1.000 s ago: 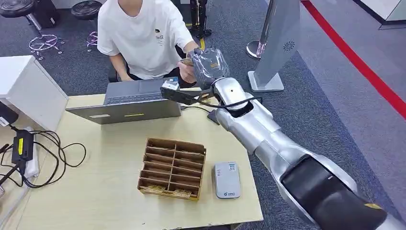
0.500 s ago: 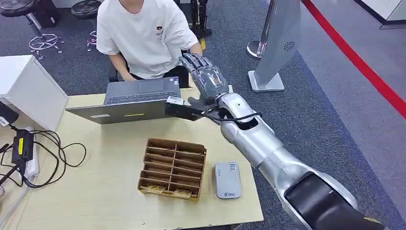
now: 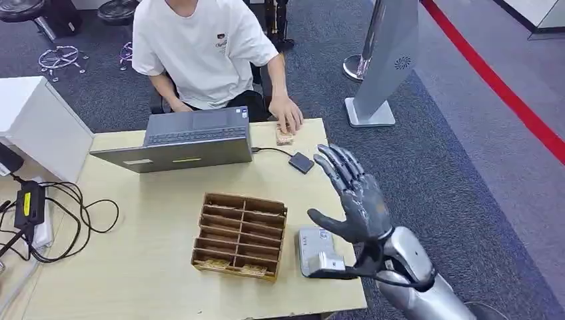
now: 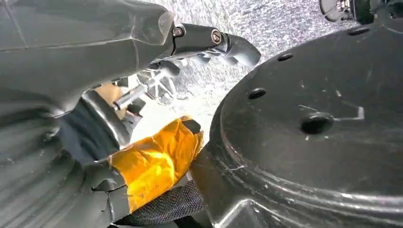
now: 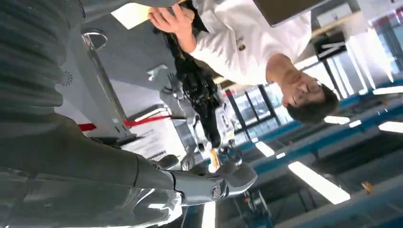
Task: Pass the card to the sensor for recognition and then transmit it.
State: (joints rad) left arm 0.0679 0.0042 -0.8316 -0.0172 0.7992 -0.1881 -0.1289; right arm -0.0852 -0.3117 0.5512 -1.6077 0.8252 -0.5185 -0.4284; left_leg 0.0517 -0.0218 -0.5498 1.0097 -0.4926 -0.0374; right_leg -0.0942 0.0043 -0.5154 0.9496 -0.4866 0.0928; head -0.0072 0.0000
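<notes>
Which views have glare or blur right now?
Head view: even light, sharp; the right hand is only slightly soft. Right wrist view: ceiling light strips blow out and the background is hazy. Left wrist view: near parts are dim, and the bright floor patch is washed out.

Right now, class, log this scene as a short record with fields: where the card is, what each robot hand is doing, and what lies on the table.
card: on the table's far edge, under the person's hand
right hand: empty, fingers spread, raised above the table's right edge
left hand: fingers visible, state unclear
sensor: flat grey device beside the cardboard tray
cardboard tray: divided into slots, mid-table
laptop: open, facing the person
table: light wood
</notes>
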